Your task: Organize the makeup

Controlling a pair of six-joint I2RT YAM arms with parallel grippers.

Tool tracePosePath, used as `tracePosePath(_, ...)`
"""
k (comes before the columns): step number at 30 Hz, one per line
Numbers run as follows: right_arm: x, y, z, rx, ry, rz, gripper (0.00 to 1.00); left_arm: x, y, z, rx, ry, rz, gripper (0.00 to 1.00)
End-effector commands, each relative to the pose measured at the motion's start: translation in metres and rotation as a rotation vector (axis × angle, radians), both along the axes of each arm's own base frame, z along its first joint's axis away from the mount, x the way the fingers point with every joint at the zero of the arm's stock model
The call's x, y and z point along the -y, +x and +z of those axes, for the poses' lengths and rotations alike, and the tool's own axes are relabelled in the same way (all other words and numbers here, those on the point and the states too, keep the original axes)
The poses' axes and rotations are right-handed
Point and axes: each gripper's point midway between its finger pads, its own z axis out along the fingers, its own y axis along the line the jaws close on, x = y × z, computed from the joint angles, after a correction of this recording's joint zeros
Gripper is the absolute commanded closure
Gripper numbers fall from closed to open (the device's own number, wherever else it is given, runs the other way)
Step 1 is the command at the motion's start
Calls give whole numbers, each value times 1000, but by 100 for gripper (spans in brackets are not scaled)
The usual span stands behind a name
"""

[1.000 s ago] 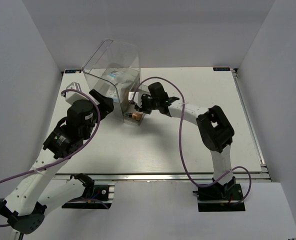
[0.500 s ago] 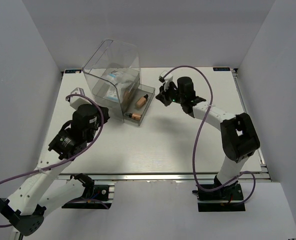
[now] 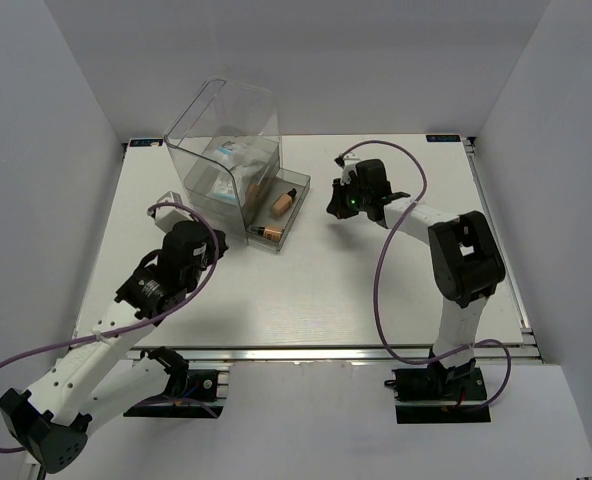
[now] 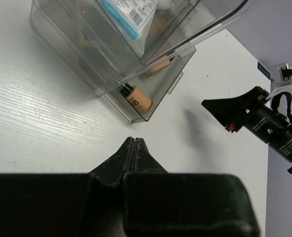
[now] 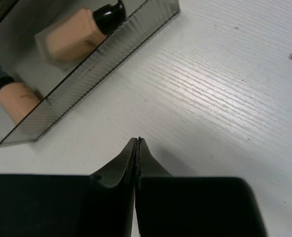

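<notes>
Here, left jaws: clenched flat together on nothing, hanging over the near left of the worktop [image 3: 376, 290] and aimed far-right at the drawer.
Drawer [image 3: 298, 212]: clear, pulled out toward the near right from the foot of the clear box; both foundation bottles lie inside it.
Near foundation bottle [image 4: 138, 100]: on its side at the drawer's near end, long axis roughly left to right, dark cap to the left.
Far foundation bottle [image 3: 283, 203]: also lying down, long axis slanted, cap toward the far right as best I can tell.
Bottle handling: small, stiff and probably light, with smooth sides that could slip. A hold across the tan body at mid-length, square to the long axis, looks safer than one on the narrow cap. The drawer walls leave little room, so coming in from above seems best.
Right jaws: pressed closed and empty, low over the worktop just right of the drawer, apart from it.
White-and-blue packets [image 3: 226, 165]: stacked inside the clear box above the drawer, leaning; their exact direction is hard to read through the wall.
Packet handling: thin, soft and likely slippery film; pinch an edge rather than the middle.
Clear box [image 3: 226, 105]: at the far left, standing open-topped.
</notes>
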Motion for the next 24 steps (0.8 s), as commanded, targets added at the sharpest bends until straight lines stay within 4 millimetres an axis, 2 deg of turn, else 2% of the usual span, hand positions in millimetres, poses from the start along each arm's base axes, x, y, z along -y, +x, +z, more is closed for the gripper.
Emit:
tracePosePath(1,0,23,14,-36,51,-152,100,3,1,6,25,-50,-2,92)
tracePosePath(5,-10,29,5,-119,100,-233,100,2,-3,1,16,-62,0,92)
tracePosePath(6,-15,32,8,-122,102,-241,100,1,-4,-3,10,-64,3,92)
tracePosePath(8,-21,33,0,-163,118,-261,100,0,-6,-4,7,-74,11,91)
tracePosePath(14,-52,42,-8,-196,143,-264,100,-3,-7,-7,-11,-74,29,91)
tracePosePath(18,-81,44,-14,-217,167,-249,100,-2,-6,-8,-29,-61,33,91)
tracePosePath(19,-83,40,-27,-255,149,-251,100,-3,-5,-8,-34,-59,37,91)
tracePosePath(20,-92,43,-20,-252,171,-233,100,-2,-5,-7,-34,-60,35,91)
tracePosePath(22,-107,40,-30,-283,183,-214,100,-2,-5,-8,-44,-56,38,91)
tracePosePath(23,-120,41,-20,-275,213,-182,100,-3,-5,-8,-47,-54,41,91)
tracePosePath(24,-125,42,-25,-285,223,-166,100,-2,-4,-8,-52,-53,41,91)
